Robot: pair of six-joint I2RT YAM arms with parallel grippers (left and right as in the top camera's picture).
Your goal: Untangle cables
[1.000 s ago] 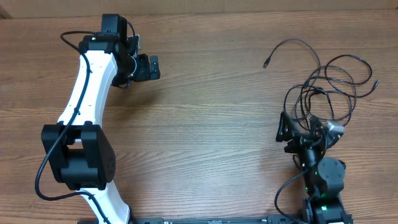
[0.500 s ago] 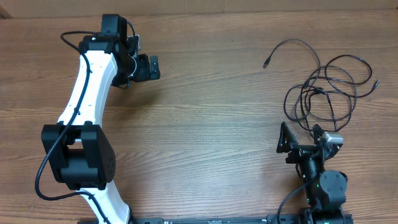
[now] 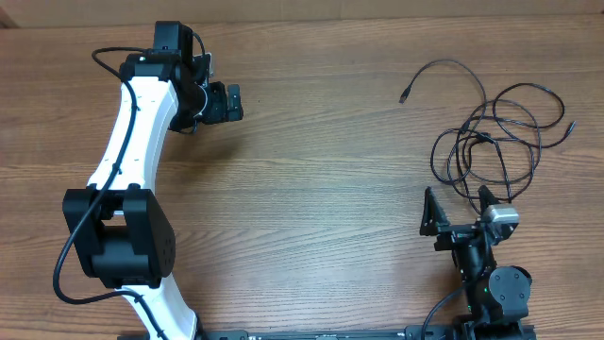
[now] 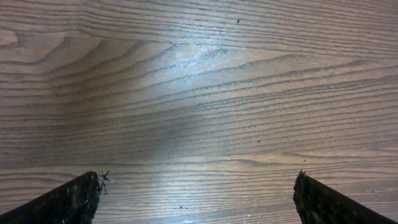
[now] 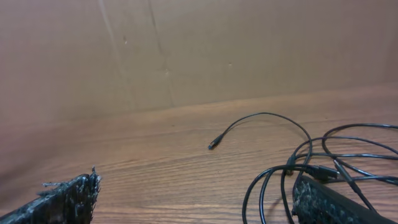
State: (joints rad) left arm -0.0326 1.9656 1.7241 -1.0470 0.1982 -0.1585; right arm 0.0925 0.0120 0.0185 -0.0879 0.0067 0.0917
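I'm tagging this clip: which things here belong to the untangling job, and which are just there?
Job: cables; right claw, open; left claw, open.
Just there: wooden table; cardboard wall.

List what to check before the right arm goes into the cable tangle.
1. Right gripper open, gripping nothing: ok.
2. Left gripper open, only bare table below it: ok.
3. Cables separated: not ok, the loops cross in one cluster just beyond the right gripper.
4. A free end to start from: ok, one plug lies apart, left of the loops.
5. Which cord lies over which at the crossings: cannot tell.
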